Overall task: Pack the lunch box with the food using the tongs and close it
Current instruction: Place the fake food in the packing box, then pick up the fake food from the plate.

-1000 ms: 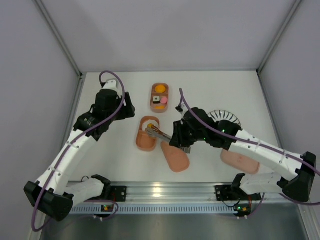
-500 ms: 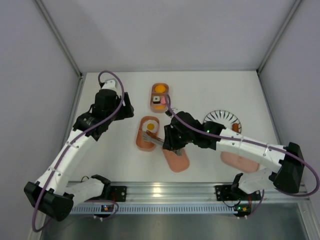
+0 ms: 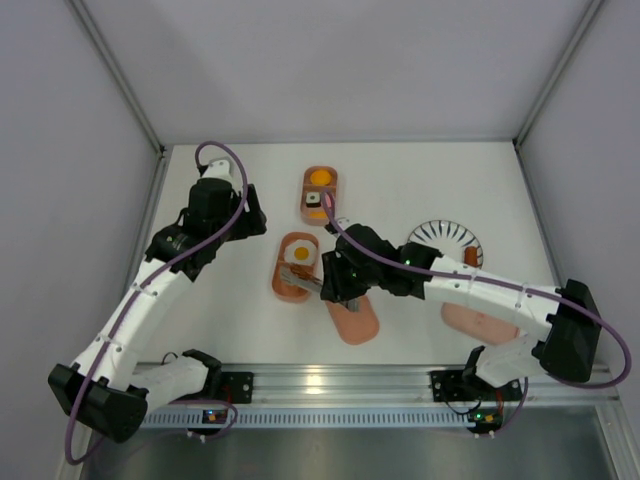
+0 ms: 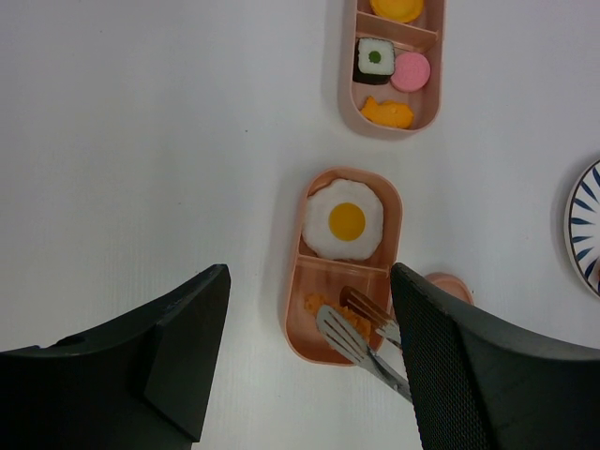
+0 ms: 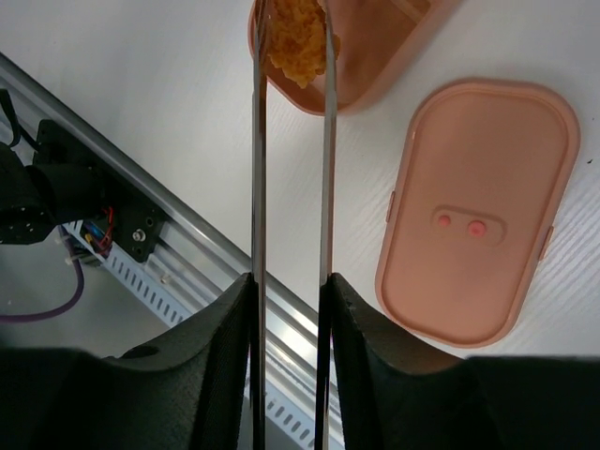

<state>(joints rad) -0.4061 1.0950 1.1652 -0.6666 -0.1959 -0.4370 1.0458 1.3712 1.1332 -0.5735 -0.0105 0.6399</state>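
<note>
Two pincers logged, placed relative to the near tray [image 4: 302, 323]. Left of it, the left pincer [image 4: 309, 281] hangs open and empty. In its near compartment the tongs [image 5: 325, 169] have let go of an orange crumbly piece [image 5: 297, 47]. The right pincer [image 5: 289, 291] holds the tongs. The lid [image 5: 478, 206] lies just right. Risk: the piece clings to a blade on the way out and drops outside the rim.

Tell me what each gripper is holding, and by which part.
The right gripper holds the tongs, clamped across their two arms back from the tips, which flank an orange food piece. The left gripper is open and holds nothing.
</note>
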